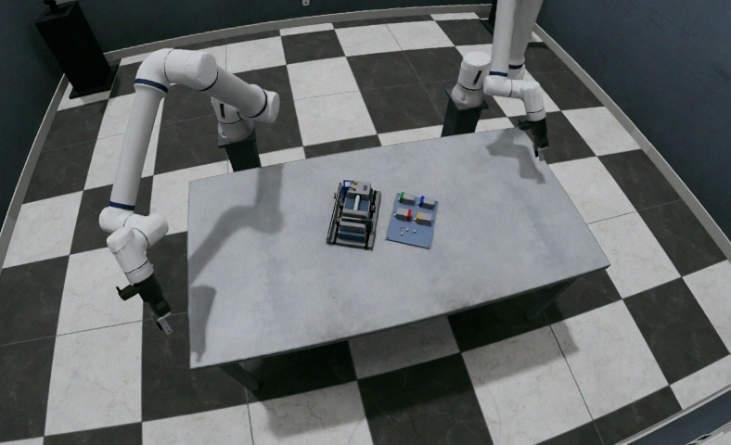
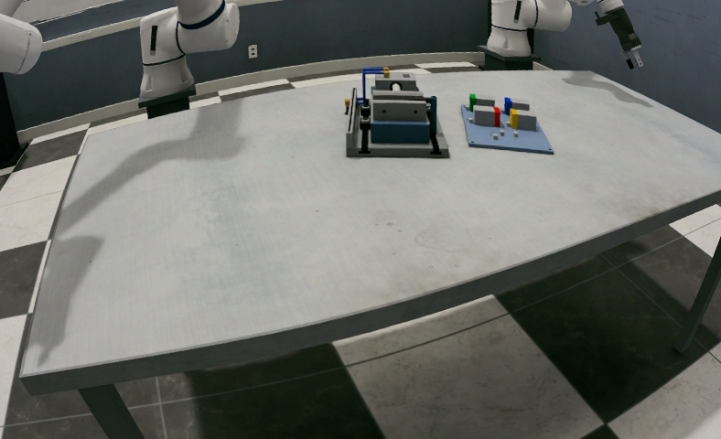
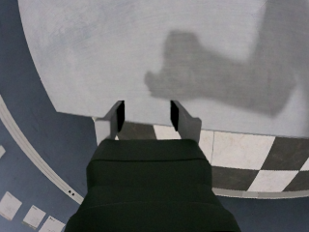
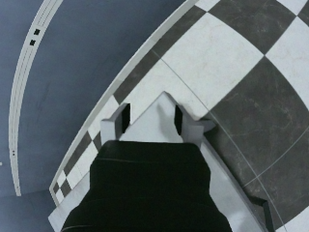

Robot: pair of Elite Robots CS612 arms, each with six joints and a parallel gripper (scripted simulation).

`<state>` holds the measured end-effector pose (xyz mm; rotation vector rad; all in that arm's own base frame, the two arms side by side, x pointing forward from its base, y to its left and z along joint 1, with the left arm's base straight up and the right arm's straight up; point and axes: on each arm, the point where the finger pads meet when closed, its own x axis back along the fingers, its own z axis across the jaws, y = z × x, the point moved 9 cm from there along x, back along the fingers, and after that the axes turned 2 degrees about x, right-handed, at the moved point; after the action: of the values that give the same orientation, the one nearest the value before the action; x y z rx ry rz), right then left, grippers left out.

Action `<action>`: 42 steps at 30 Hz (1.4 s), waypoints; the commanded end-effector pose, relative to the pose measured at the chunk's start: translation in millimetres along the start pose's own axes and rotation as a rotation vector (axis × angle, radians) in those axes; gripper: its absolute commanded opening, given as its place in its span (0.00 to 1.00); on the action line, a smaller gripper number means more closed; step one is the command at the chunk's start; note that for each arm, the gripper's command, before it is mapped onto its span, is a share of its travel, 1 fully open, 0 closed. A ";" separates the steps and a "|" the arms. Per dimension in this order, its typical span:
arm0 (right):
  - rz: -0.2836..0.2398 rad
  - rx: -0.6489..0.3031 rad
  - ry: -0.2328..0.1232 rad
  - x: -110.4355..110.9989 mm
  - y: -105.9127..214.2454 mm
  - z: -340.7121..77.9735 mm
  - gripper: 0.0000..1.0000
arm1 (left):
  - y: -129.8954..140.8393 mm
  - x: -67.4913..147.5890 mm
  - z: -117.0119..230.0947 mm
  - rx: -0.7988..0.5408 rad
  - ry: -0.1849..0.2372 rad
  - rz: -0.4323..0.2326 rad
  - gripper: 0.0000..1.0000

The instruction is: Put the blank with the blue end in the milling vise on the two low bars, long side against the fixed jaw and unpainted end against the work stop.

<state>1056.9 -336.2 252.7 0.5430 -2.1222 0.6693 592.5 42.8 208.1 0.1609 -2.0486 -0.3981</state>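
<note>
The blank with the blue end (image 1: 428, 202) (image 2: 520, 106) sits at the back right of the blue plate (image 1: 408, 240) (image 2: 509, 144), blue end toward the vise. The milling vise (image 1: 352, 245) (image 2: 397, 153) stands beside the plate. Its hose-free end block (image 2: 400, 111) faces the exterior view; the low bars and work stop cannot be made out. My left gripper (image 1: 540, 153) (image 2: 634, 60) (image 3: 147, 109) is open and empty, above the table's far right corner in the top view. My right gripper (image 1: 162, 324) (image 4: 152, 113) is open and empty, beyond the table's left edge there.
Blanks with green (image 1: 408, 199) (image 2: 484, 101), red (image 1: 402, 214) (image 2: 483, 115) and yellow (image 1: 424, 219) (image 2: 526, 121) ends sit close by on the plate, with several small pale pegs in front. Blue hoses (image 2: 374, 70) rise at the vise's back. The table (image 1: 281, 286) (image 2: 244, 244) extends around both.
</note>
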 end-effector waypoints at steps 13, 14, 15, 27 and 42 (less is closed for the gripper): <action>0.027 -0.180 0.042 37.8 -25.1 62.7 1.00 | 0.1 0.3 -0.6 0.000 -0.001 0.000 1.00; 0.029 -0.194 0.045 40.6 -26.7 67.5 1.00 | 0.1 0.3 -0.6 0.000 -0.001 0.000 1.00; 0.031 -0.207 0.049 43.4 -28.2 72.2 1.00 | 0.1 0.3 -0.6 0.000 -0.001 0.000 1.00; 0.054 -0.349 0.080 72.9 -41.9 121.9 1.00 | 0.1 0.3 -0.6 0.000 -0.001 0.000 1.00; 0.089 -0.548 0.120 115.7 -54.6 190.7 1.00 | 0.1 0.3 -0.6 0.000 -0.001 0.000 1.00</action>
<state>926.2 -500.4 260.0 0.1436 -2.1075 0.1844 592.5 42.8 208.1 0.1609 -2.0486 -0.3981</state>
